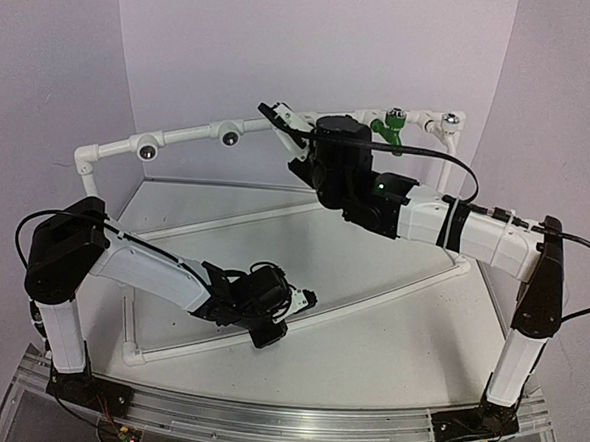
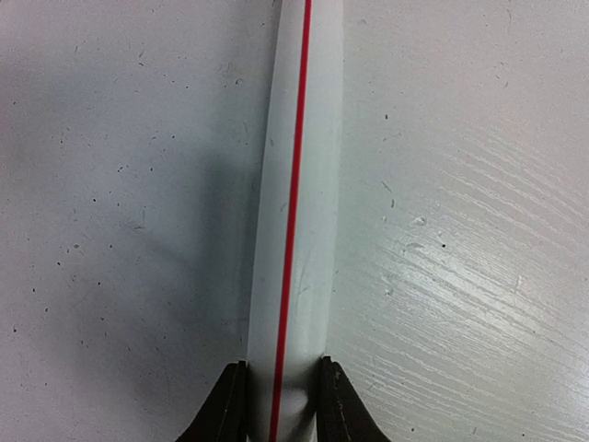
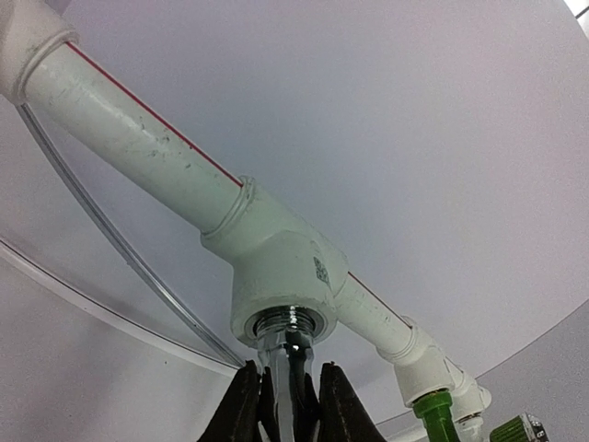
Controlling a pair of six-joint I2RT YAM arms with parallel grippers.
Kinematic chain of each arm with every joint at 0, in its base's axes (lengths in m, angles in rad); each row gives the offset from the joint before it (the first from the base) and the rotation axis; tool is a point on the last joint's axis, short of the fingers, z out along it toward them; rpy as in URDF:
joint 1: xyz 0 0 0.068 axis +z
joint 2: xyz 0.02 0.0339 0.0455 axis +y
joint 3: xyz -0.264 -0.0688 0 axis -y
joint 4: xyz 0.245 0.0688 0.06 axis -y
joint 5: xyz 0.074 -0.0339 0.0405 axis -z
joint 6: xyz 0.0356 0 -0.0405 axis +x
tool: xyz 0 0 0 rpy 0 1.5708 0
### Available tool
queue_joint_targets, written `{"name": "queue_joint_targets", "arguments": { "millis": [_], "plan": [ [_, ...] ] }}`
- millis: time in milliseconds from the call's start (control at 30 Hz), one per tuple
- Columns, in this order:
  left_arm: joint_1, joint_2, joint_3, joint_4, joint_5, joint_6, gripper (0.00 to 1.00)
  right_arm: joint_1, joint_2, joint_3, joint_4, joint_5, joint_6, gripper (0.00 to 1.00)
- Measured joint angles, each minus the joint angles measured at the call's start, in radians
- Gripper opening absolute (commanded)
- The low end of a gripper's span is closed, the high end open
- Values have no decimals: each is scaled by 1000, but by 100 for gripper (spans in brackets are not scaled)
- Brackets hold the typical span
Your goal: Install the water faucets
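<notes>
Left tool [image 2: 282,373] gripping pipe [image 2: 294,184], right tool [image 3: 287,373] gripping silver faucet [image 3: 285,336], scuffed white table [image 2: 460,276], lilac walls [image 1: 286,40]

silver faucet [image 3: 291,373]: body cut off btm edge | green faucet [image 3: 434,414]: same

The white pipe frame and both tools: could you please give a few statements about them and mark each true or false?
1. The right tool is shut on the silver faucet at a tee fitting. True.
2. The left tool holds nothing. False: it grips the red-striped pipe.
3. A green faucet sits on the white frame. True.
4. The red-striped pipe hangs in mid-air. False: it lies on the table.
</notes>
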Motion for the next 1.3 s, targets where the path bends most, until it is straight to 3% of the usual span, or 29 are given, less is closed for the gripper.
{"name": "queue_joint_targets", "arguments": {
  "millis": [1300],
  "plan": [
    [-10,-1,-2,6,-32,1,0,-59,-25,-1,-55,-179,660,0]
  ]
}}
